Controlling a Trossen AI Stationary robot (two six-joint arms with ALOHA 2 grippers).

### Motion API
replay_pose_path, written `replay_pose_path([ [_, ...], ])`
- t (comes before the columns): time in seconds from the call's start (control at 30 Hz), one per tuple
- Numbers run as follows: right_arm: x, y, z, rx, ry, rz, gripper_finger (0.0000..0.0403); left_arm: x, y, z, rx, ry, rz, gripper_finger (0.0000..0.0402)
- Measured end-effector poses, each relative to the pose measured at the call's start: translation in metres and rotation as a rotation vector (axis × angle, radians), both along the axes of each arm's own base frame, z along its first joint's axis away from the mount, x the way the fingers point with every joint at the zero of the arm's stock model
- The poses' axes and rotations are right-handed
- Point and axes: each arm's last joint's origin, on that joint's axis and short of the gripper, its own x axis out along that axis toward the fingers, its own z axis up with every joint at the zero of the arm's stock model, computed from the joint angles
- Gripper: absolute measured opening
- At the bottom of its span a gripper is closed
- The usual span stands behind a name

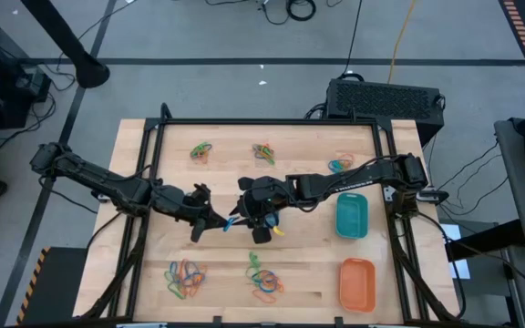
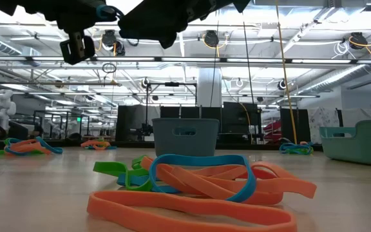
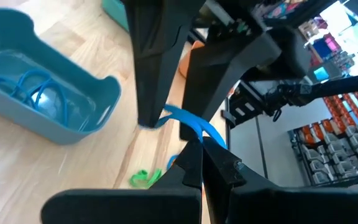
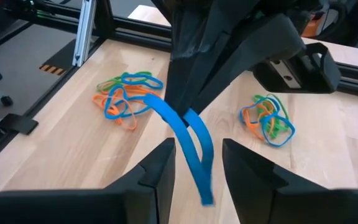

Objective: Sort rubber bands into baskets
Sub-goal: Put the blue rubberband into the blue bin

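**A:** Why is that blue rubber band (image 4: pixel 188 140) up in the air and not in a tub?

**B:** It is mid hand-over, I'd say. The left gripper (image 1: pixel 210 221) has its fingers pressed together on one end of the band, above the middle of the table (image 1: pixel 317 273). The right gripper (image 1: pixel 261 230) faces it, fingers spread, with the band hanging down between them.

**A:** So the right one has no hold on it?

**B:** No pinch shows. One end lies at a right fingertip, but I cannot tell whether it is hooked there.

**A:** And where should it go?

**B:** Into the blue basket (image 3: pixel 55 127), just beside the two grippers, which already has blue bands in it. The teal basket (image 1: pixel 338 219) stands by the table's right edge and the orange basket (image 1: pixel 343 282) at its right corner. The mixed piles (image 1: pixel 185 278) are still unsorted.
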Motion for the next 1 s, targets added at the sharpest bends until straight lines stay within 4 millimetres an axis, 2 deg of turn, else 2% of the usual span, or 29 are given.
replay_pose_path([
  [0.27, 0.0003, -0.0007, -0.0001, -0.011, -0.003, -0.016, 0.0115, 0.0001, 0.0004, 0.0001, 0.005, -0.002, 0.015, 0.0],
  [0.37, 0.0003, -0.0005, -0.0001, -0.011, -0.003, -0.015, 0.0086, 0.0001, 0.0006, 0.0, 0.007, -0.002, 0.02, 0.0],
  [0.53, 0.0003, -0.0003, -0.0001, -0.011, -0.003, -0.014, 0.0012, 0.0002, 0.0011, -0.0001, 0.012, -0.002, 0.034, 0.0008],
  [1.0, -0.0013, -0.0014, -0.0014, 0.018, 0.03, -0.031, 0.0001, -0.0033, 0.0023, -0.0086, 0.039, 0.09, 0.046, 0.0125],
])
